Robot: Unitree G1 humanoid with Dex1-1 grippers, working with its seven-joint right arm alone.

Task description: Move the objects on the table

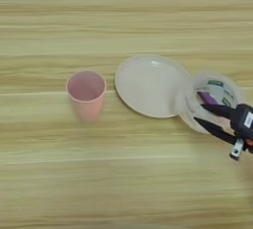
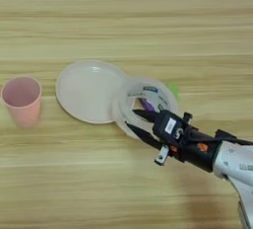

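1. Three objects sat bunched by the plate (image 2: 84,92) – tape roll (image 2: 143,105), purple bar (image 2: 147,105) beneath it, green bar (image 2: 173,89) just behind.
2. Gripper (image 2: 133,123) was spread open, straddling the roll's near wall.
3. Only the roll looked moved so far.

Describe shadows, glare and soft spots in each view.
Left eye view: the cup throws a faint shadow toward the bottom of the picture; the plate shows mild sheen; the gripper is cut by the right edge. Right eye view: a dim shadow lies under the forearm; the tape roll looks hazy, the purple bar beneath it soft-edged.
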